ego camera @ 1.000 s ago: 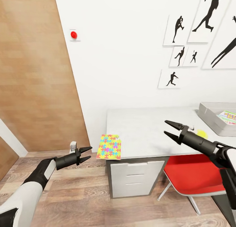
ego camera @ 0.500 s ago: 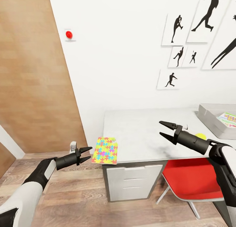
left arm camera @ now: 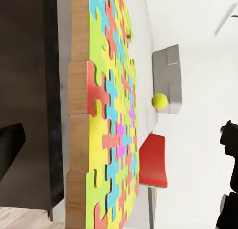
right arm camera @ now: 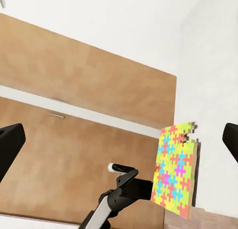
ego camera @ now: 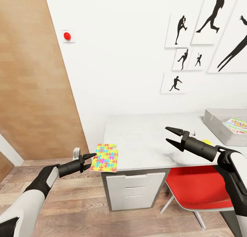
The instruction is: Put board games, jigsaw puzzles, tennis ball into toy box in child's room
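Now the left gripper (ego camera: 92, 159) was open beside the jigsaw puzzle (ego camera: 104, 157) overhanging the table (ego camera: 147, 141); the right gripper (ego camera: 170, 135) hung open above the table.

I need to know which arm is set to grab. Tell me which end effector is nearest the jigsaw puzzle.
The left end effector, beside the jigsaw puzzle overhanging the table corner. The right end effector hovers over the tabletop, farther away.

You see the jigsaw puzzle (ego camera: 104, 158) at the worktop's (ego camera: 147, 141) left front corner: yellow, pink, green and blue pieces with an orange edge. The worktop is white, its drawers (ego camera: 133, 191) white. The tennis ball (ego camera: 206, 141) is yellow-green, the toy box (ego camera: 219, 125) grey, the chair (ego camera: 197, 187) red. Your fingers (ego camera: 173, 130) are black.
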